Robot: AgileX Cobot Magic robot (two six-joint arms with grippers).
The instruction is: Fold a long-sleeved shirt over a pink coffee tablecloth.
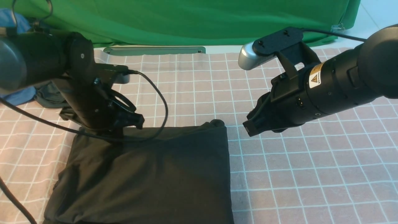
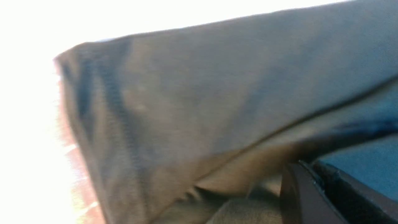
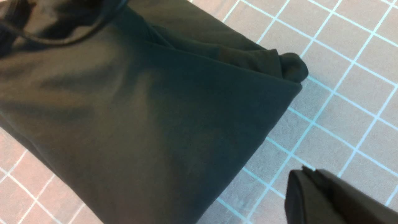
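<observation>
The large black soft-knit long-sleeved shirt [image 1: 146, 174] lies folded into 1 thick rectangle on the wide pale pink-brown tablecloth with a thin white grid [image 1: 311, 174], on the robot's left half of it. Only the front view shows both arms, the plain green cloth [image 1: 192, 18] hanging behind the table, and 1 blue garment [image 1: 18, 95] beside 1 smaller dark grey-green garment [image 1: 49, 96] at the far left.

The left gripper [image 1: 116, 132] sits at the shirt's far left corner; the left wrist view, blurred, shows its jaws together on a fold of the fabric [image 2: 217, 102]. The right gripper [image 1: 253, 127] hangs just beside the shirt's far right corner, jaws together and holding nothing. The right wrist view shows a small rolled bit of shirt [image 3: 292, 67] poking out at that corner, and stacked folded layers.
</observation>
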